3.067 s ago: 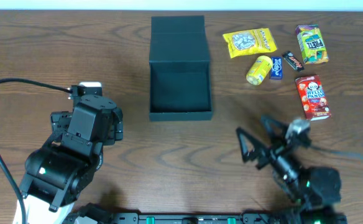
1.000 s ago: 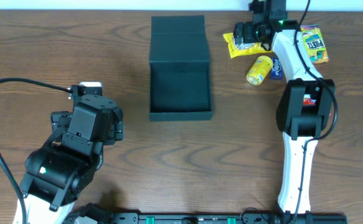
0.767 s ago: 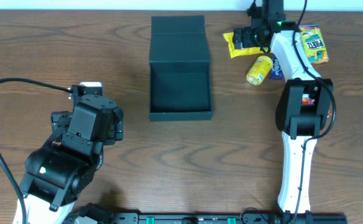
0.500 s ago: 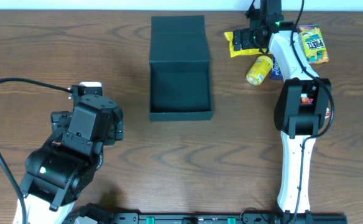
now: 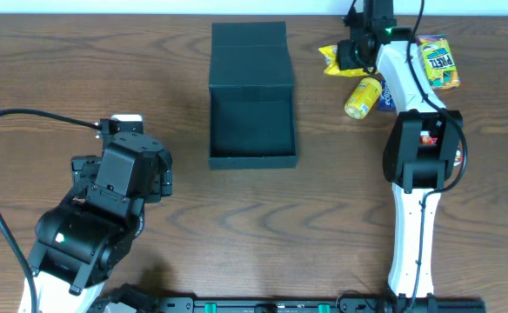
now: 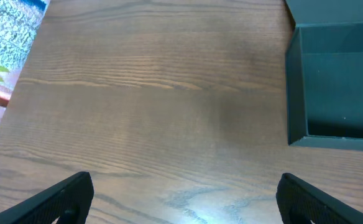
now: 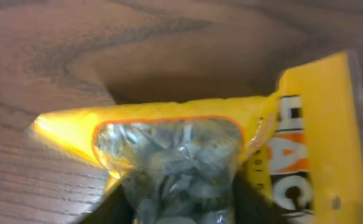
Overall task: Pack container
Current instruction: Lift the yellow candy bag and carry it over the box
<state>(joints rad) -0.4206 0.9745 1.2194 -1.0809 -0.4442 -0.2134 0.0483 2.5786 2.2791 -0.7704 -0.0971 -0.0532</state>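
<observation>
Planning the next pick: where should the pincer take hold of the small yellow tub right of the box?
Take the yellow tub across its round middle, from straight above. It lies on its side, slanted, so close across its short width, not end to end.

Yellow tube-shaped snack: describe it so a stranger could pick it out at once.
Start at the open dark container at the far middle of the table and look to its right. Just on the near side of the yellow packet in the right gripper lies the yellow tube, tilted. It is the only rounded, cylinder-shaped item there; its visible neighbours are flat.
</observation>
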